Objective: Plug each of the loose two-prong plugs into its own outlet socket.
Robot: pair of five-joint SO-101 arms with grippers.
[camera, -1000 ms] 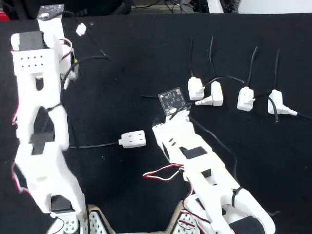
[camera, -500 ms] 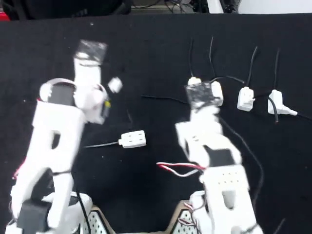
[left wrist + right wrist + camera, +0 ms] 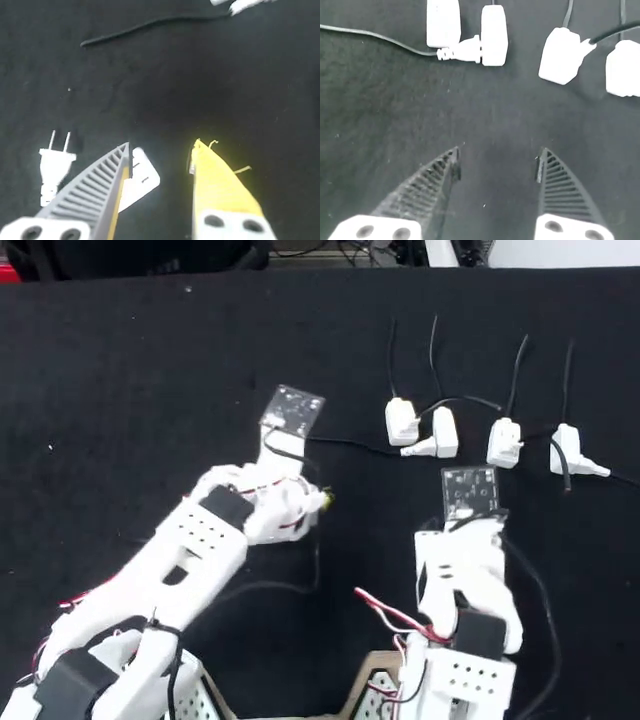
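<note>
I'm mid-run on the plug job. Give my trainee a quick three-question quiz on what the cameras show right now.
1. True or false: the right gripper is shut on a plug.
2. In the left wrist view, what lies on the table near the open left gripper? A) a loose two-prong plug B) a screwdriver C) a cup
3. Fill in: in the high view, the far row holds ___ white outlet sockets.

Key: 1 false, as it is open and empty; 2 A; 3 four.
</note>
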